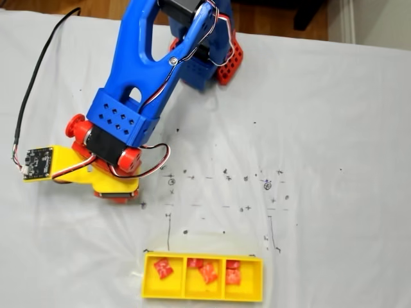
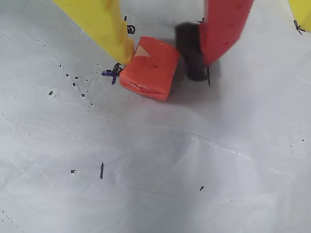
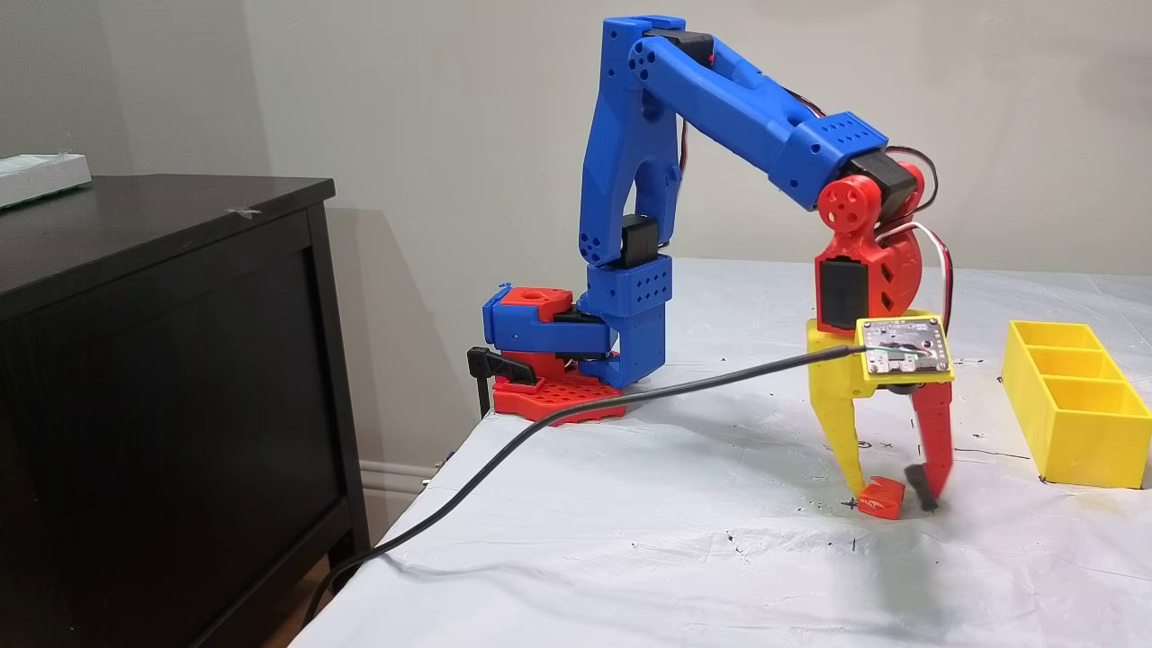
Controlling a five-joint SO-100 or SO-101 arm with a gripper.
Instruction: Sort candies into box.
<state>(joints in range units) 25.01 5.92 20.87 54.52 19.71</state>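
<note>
White cloth (image 3: 684, 540) is covering the table I am working on, dotted with pen marks and crosses; a dark cabinet (image 3: 162, 378) is standing off to its left in a fixed view, with a plain wall behind. I am reaching my blue arm (image 3: 720, 99) out from the base and bending it steeply down, because the sweet I am after is lying flat on the cloth and I am needing my fingers nearly upright over it.

Well apart from me, the yellow box (image 1: 202, 278) is sitting at the near edge of the cloth in a fixed view, its three compartments in a row. Each one is already holding red-looking sweets: one in the left, and what I am judging to be two each in the middle and right, though they are too small to count surely.

My gripper (image 2: 163, 60) is standing open around the last candy (image 2: 149, 68), an orange-red square. My yellow finger (image 2: 104, 26) is touching its left corner in the wrist view, while my red finger (image 2: 221, 29) with its dark pad is sitting just beside the right edge, a thin shadowed gap showing between. I am therefore not yet gripping it. I am judging that closing comes next, and the tilted sweet may be skidding aside if the yellow tip is pushing first.
</note>
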